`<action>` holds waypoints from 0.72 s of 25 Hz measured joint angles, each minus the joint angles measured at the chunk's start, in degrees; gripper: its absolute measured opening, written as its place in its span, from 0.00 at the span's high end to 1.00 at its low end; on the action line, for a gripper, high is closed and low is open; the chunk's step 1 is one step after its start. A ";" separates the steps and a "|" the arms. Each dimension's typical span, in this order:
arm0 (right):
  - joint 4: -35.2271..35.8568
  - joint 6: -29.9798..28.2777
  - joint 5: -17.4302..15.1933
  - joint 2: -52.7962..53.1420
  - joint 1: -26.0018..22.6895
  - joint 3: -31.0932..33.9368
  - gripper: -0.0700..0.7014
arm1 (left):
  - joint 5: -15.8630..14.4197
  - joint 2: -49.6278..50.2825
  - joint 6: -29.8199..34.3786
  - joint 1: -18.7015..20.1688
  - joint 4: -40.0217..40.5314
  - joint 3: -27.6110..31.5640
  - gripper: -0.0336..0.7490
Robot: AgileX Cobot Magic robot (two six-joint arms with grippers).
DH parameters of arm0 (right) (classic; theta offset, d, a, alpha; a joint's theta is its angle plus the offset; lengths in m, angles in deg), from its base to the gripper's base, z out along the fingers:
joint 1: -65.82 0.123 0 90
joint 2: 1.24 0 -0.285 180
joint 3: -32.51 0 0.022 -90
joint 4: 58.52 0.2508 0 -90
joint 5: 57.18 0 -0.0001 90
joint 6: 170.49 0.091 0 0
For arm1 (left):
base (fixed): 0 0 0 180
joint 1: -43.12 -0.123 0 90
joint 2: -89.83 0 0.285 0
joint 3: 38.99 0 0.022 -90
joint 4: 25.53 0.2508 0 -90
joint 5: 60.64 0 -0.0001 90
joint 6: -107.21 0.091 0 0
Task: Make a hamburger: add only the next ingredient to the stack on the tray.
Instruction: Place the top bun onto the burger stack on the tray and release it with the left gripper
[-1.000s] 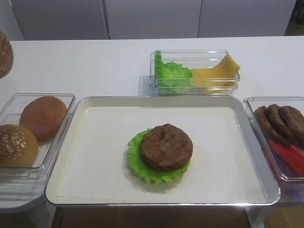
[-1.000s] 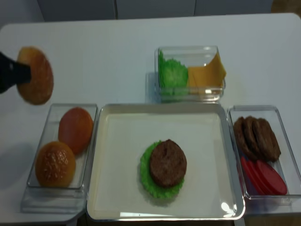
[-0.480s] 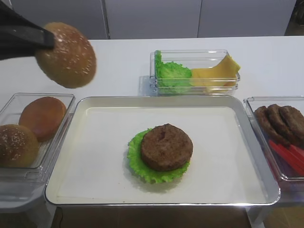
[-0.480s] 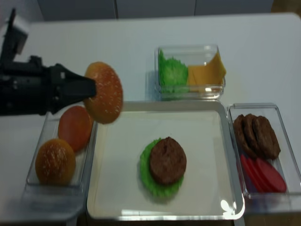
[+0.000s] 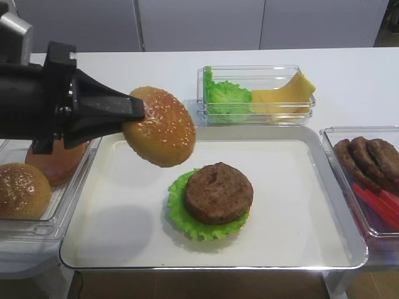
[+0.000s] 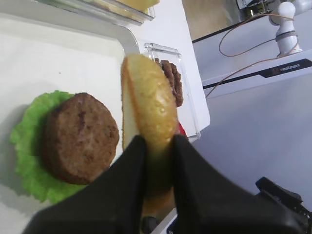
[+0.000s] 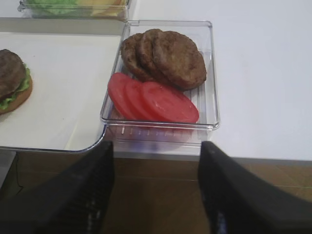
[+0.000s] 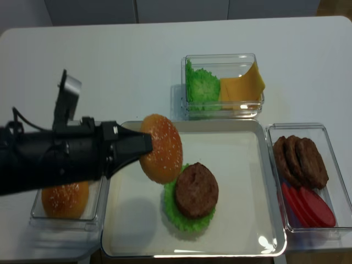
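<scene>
Your left gripper (image 5: 138, 112) is clamped on the sesame bun (image 5: 160, 126), holding it tilted on edge in the air at centre-left of the high view, over the tray (image 5: 124, 205) and just up-left of the patty (image 5: 218, 192). In the left wrist view the two black fingers (image 6: 127, 185) pinch the bun's lower edge, so that part of it is hidden, and you see its pale cut face side-on. The patty sits on the lettuce (image 5: 181, 215) mid-tray; from the right wrist view, a sliver of brown bun base peeks out under the lettuce at the left edge, cut off by the frame. Your arm covers most of the left box: the smooth bun (image 5: 53, 165) shows only in part, the second seeded bun (image 5: 22, 190) is clear. Your right gripper (image 7: 156, 190) shows as two dark blurred fingers, spread apart with nothing between them, low in its own view, before the box of patties (image 7: 165, 56) and tomato slices (image 7: 156, 100).
</scene>
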 joint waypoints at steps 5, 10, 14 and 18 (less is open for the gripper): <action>0.00 0.00 0.00 0.00 0.00 0.00 0.37 | 0.37 6.19 5.13 4.99 -9.84 0.83 0.82; 0.00 0.00 0.00 0.00 0.00 0.00 0.37 | 0.80 11.85 7.21 10.00 -14.33 0.83 0.82; 0.00 0.00 0.00 0.00 0.00 0.00 0.37 | 0.96 14.14 7.34 11.60 -14.33 0.83 0.82; 0.00 0.00 0.00 0.00 0.00 0.00 0.37 | 0.96 14.60 7.42 11.83 -14.33 0.83 0.82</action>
